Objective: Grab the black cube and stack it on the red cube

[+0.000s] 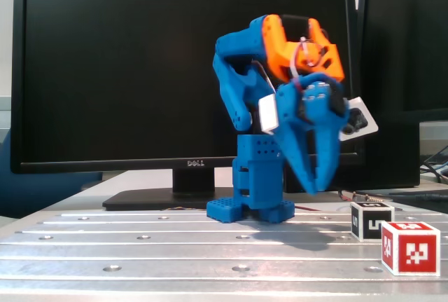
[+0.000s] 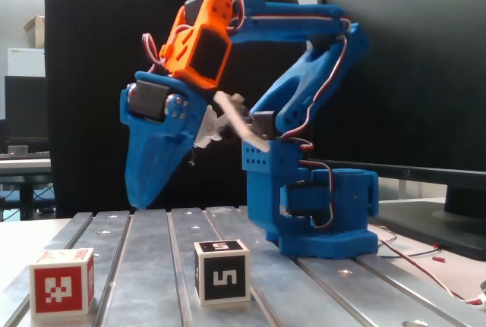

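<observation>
On the slotted metal table (image 1: 140, 246) the black cube (image 2: 222, 271) is seen resting flat, its "5" face turned toward the camera in a fixed view; the red cube (image 2: 62, 280) is set to its left there, well apart, while in a fixed view (image 1: 410, 247) the red one stands nearer the lens and just in front of the black (image 1: 371, 221). Neither cube is touched; nothing is stacked, so the grasp is judged not yet begun. The gripper (image 2: 140, 204) is held raised above the table, tips pointed down and clear of both cubes; it appears aimed toward the cubes' side of the table, presumably so that a descent can be made from above. From the side the fingers read as one blue wedge; in a fixed view (image 1: 313, 184) a narrow gap seems to show, yet the outline is blurred, and the jaws are in fact together. Nothing is carried between them. A large dark monitor (image 1: 126, 71) stands behind the arm's base (image 1: 250, 210).
</observation>
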You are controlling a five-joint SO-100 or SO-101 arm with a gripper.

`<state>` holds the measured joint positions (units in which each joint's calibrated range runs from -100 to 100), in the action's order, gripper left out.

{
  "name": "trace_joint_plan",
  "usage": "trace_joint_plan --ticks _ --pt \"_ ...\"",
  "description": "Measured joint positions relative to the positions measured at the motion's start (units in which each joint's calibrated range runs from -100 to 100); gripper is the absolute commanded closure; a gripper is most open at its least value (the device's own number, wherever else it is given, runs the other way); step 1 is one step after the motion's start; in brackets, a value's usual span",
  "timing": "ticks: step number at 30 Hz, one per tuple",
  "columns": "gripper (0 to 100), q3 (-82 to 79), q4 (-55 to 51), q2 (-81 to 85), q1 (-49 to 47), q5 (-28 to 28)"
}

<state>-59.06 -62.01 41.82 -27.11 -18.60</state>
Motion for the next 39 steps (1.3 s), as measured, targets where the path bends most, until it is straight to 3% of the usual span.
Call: trace_joint_plan --ticks 11,23,30,39 --pt "98 19.8 -17.0 -21.5 -9.9 -5.1" --pt "97 22.7 -18.7 -23.4 -18.8 -5.4" --pt "80 20.1 -18.7 -23.4 -19.3 -5.4" --pt "69 18.0 -18.9 -23.4 -19.9 -5.4"
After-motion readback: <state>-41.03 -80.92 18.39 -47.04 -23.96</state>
